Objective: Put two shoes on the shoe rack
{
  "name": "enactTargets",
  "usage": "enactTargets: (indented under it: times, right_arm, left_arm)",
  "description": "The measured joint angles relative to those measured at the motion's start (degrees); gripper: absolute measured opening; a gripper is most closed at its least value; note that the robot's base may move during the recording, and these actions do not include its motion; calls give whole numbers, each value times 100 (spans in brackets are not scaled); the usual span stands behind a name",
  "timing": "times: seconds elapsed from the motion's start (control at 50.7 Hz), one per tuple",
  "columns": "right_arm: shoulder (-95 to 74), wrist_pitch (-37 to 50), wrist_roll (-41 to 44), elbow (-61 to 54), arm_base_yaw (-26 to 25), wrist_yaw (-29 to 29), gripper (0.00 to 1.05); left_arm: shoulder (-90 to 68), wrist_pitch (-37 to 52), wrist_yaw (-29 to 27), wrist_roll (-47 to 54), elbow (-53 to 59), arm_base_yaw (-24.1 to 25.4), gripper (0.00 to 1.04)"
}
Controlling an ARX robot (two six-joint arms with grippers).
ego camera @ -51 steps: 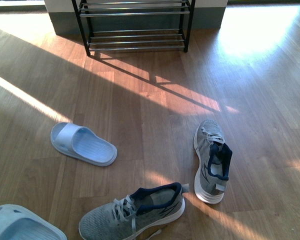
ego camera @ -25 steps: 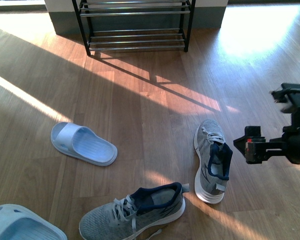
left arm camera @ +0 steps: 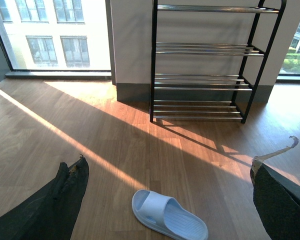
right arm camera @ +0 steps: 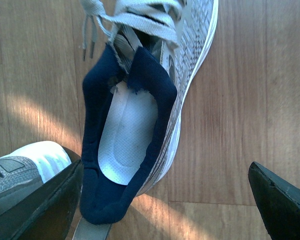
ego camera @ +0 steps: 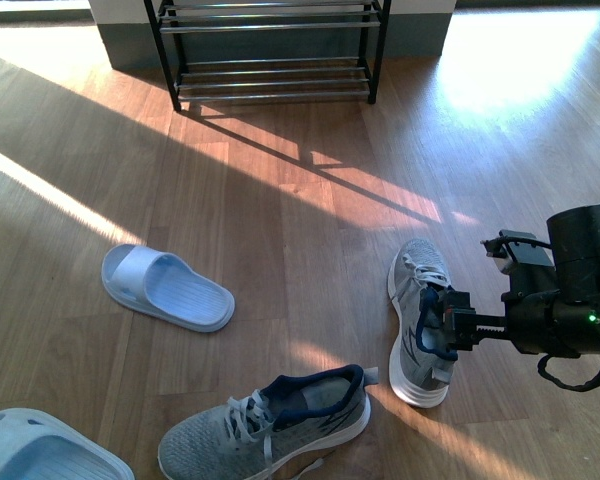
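Right gripper, open wide and empty, hovers at the 4 o'clock grey sneaker (nothing lifted); 12 o'clock shoe rack holds none.

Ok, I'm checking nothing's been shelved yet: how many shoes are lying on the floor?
4: one grey sneaker right of centre, its mate at the bottom edge, one blue slide at left, a second slide cropped in the bottom-left corner. More may lie outside the frame.

R arm extended low, R fingers spread wide; L fingers apart too.
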State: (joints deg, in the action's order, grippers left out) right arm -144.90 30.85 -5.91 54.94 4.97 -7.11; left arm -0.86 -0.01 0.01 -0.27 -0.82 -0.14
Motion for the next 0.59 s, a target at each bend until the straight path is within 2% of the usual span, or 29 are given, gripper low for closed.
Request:
enactTargets:
  times: [0.197,0.592]
  right_arm:
    - [-586,-417,-494,629,-59,74,96]
    - [-1414,-796,-520,1781,-313,262,96]
  left_arm:
    - [0,0,0,0,0,0,95]
    - [0,0,0,-2,0,0,95]
